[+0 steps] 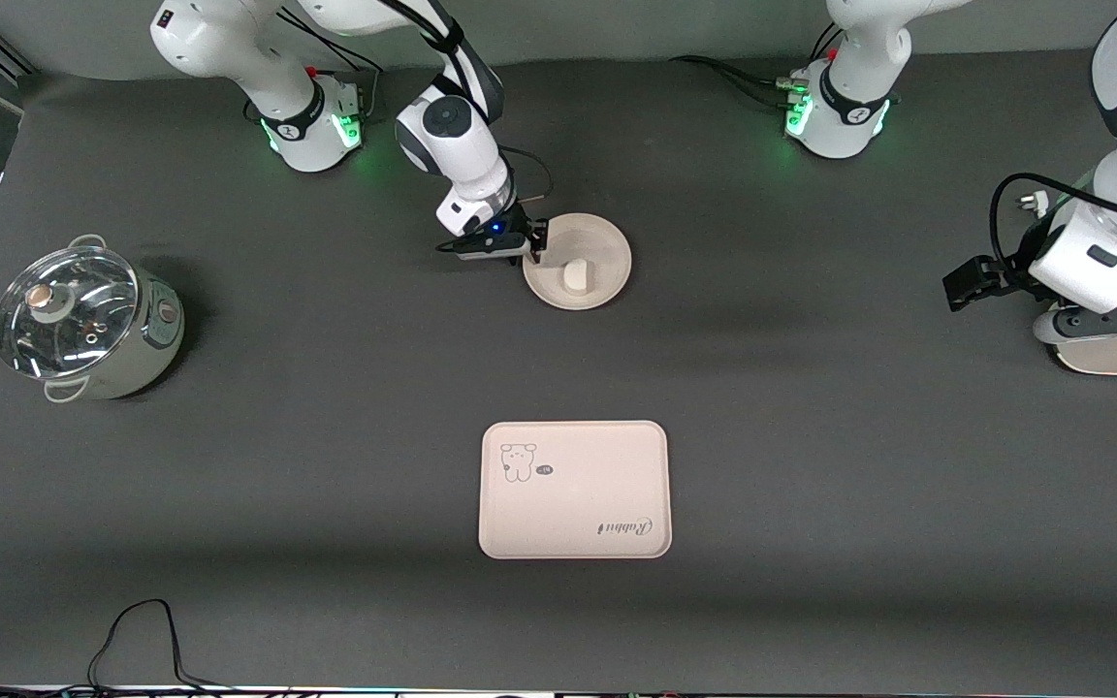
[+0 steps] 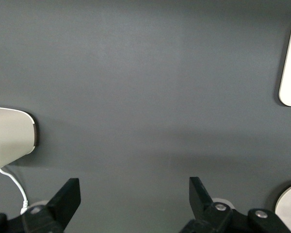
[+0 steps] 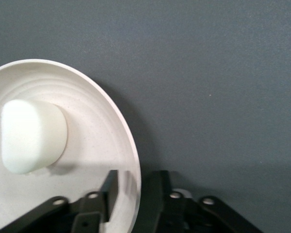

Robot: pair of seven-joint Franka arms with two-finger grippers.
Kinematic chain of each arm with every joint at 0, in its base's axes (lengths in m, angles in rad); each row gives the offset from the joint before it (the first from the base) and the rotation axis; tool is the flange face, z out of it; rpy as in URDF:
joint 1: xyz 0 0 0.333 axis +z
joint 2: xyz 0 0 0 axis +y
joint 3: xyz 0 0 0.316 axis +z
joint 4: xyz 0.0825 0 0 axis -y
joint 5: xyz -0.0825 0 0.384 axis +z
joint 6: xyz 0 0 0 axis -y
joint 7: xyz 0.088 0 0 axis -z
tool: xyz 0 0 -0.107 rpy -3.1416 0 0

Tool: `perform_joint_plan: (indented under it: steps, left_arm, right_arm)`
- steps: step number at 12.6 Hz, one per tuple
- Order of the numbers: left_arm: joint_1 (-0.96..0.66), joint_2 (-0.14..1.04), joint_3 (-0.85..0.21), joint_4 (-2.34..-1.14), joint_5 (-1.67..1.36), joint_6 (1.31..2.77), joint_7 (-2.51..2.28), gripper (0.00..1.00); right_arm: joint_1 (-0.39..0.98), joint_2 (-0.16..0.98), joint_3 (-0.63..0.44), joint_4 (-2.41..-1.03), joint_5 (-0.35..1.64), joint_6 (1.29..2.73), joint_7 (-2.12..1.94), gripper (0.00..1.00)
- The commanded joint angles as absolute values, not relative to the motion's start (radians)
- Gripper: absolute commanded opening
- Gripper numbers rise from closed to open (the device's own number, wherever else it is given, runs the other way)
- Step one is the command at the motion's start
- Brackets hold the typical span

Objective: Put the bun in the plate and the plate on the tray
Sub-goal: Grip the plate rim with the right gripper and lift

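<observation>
- The bun (image 1: 575,275) lies in the plate (image 1: 607,242), a little toward the rim nearest the front camera; so that half of the task looks done, and the plate now has to go onto the tray (image 1: 575,490).
- The plate sits on the tabletop (image 1: 811,436), farther from the front camera than the tray and well apart from it.
- The plate looks stiff, thin and light, with a smooth shallow rim. The rim is the only place to take hold of it, and a pinch there could slip or tip the plate.
- The bun looks soft and light and lies loose, so it may roll or slide if the plate tilts.
- The right end effector (image 3: 134,194) straddles the plate's rim at the edge toward the right arm's end, one finger (image 3: 110,190) inside and one outside, drawn narrow around it; full clamping is hard to confirm.
- The left end effector (image 2: 135,199) waits with fingers wide apart, holding nothing, over bare tabletop at the left arm's end.
</observation>
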State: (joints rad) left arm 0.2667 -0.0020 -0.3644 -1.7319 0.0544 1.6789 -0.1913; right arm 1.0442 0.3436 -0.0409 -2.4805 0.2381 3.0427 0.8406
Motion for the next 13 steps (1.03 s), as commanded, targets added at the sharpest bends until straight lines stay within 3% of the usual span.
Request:
perform_joint_plan:
  steps: [1, 3, 7, 13]
  left_arm:
    - [0.246, -0.017, -0.360, -1.740, 0.061, 1.646, -0.178, 1.00]
    - [0.230, -0.018, -0.360, -1.740, 0.061, 1.643, -0.179, 1.00]
    - [0.222, -0.017, -0.360, -1.740, 0.061, 1.640, -0.186, 1.00]
    - [0.221, -0.014, -0.360, -1.730, 0.066, 1.660, -0.196, 1.00]
  right_arm:
    - [1.049, 0.351, -0.040, -2.462, 0.273, 3.043, 0.818, 0.10]
    - [1.049, 0.350, -0.040, -2.462, 0.273, 3.043, 0.818, 0.02]
    - [1.046, 0.330, -0.040, -2.464, 0.273, 3.036, 0.813, 0.00]
    - [0.988, 0.048, -0.040, -2.464, 0.276, 2.771, 0.740, 0.00]
